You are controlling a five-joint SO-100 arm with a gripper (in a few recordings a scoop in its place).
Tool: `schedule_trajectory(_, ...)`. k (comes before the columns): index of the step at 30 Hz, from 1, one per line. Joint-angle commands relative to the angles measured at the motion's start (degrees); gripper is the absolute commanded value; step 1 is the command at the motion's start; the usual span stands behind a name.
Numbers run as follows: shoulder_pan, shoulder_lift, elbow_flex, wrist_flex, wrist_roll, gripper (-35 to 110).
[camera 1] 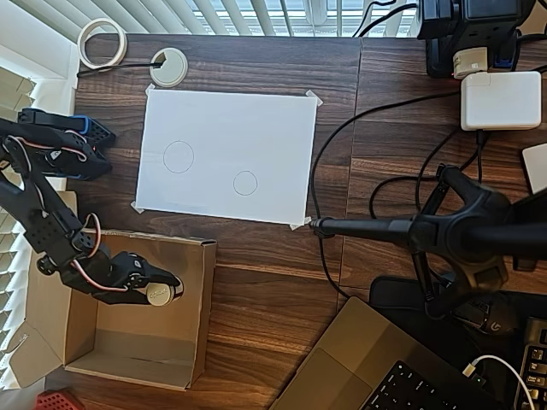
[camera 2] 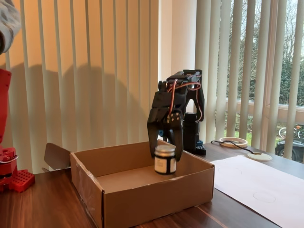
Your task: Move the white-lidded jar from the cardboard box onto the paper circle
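Note:
The white-lidded jar stands upright inside the cardboard box, near its right wall in the overhead view. My black gripper comes down from above with one finger on each side of the jar and is shut on it. Whether the jar rests on the box floor or hangs just above it I cannot tell. The paper circle, the smaller outline, lies bare on the white sheet beyond the box. A larger circle is drawn to its left.
A white tape roll and a desk grommet lie behind the sheet. A black camera stand, cables, a white charger and a laptop crowd the right side. Part of a red robot arm sits at the front left corner of the box in the overhead view.

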Motion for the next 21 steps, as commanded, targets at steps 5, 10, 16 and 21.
schedule_trajectory(5, -8.7, 18.3, -1.9, 0.4, 5.3, 7)
schedule_trajectory(10, -18.1, 22.4, 1.5, 0.4, 7.3, 7)
schedule_trajectory(16, -28.6, 21.9, 6.0, -0.6, 7.6, 6)
schedule_trajectory(21, -33.4, 19.7, 11.7, -3.9, 6.2, 6)
